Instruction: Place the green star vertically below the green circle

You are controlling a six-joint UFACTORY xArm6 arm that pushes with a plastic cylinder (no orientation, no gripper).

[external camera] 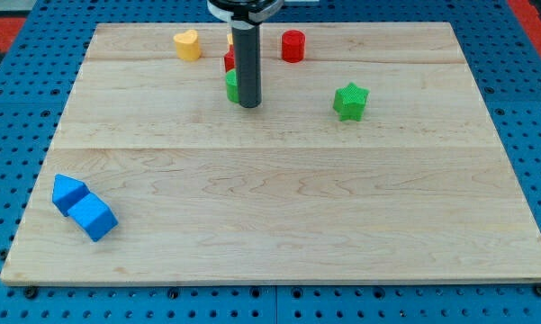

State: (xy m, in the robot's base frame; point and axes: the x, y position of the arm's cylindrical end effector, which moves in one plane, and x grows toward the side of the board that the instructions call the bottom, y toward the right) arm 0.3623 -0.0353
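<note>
The green star [350, 101] lies on the wooden board [279, 207] right of centre, in the upper part. The green circle [231, 86] is partly hidden behind the dark rod, at the upper middle. My tip [249, 105] rests on the board just to the right of and slightly below the green circle, touching or almost touching it. The star is well to the right of my tip.
A red block [229, 61] sits just above the green circle, mostly hidden by the rod. A red cylinder [293, 45] and a yellow heart [187, 44] lie near the top edge. Two blue blocks [69, 193] [94, 217] lie at lower left.
</note>
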